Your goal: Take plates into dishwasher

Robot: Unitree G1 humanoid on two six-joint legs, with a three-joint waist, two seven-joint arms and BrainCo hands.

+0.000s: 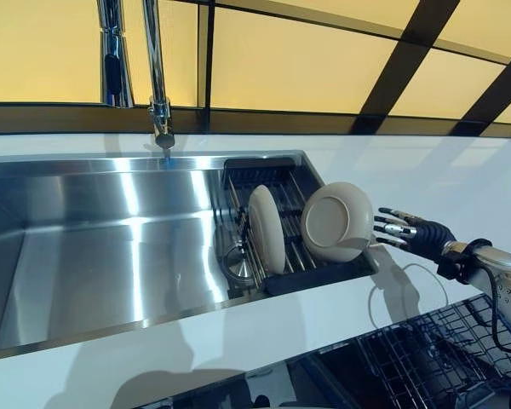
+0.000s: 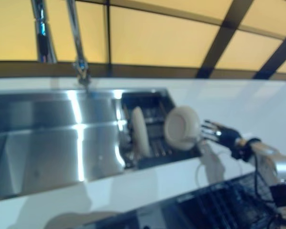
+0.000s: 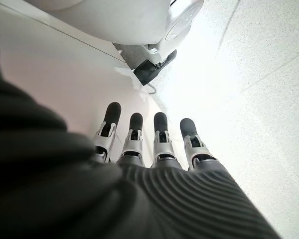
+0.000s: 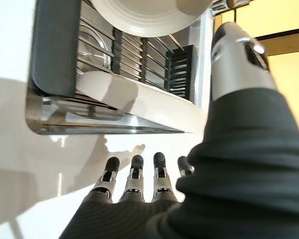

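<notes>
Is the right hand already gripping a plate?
No. The right hand is open with straight fingers just beside the nearer plate in the rack; nothing is curled round it.

Warm yellow light glows through the window panes (image 1: 298, 55) well beyond the right hand (image 1: 409, 234), and the room is bright. The white surface (image 1: 460, 175) around that hand shines pale, with soft grey shadows lying on it just beside the fingers. Bright streaks of glare run down the steel sink (image 1: 111, 247) far off to the hand's side. The right eye view is smeared and soft all over; the left eye view is crisp. Past the left hand (image 3: 154, 144) the floor (image 3: 249, 74) is washed out to near white
</notes>
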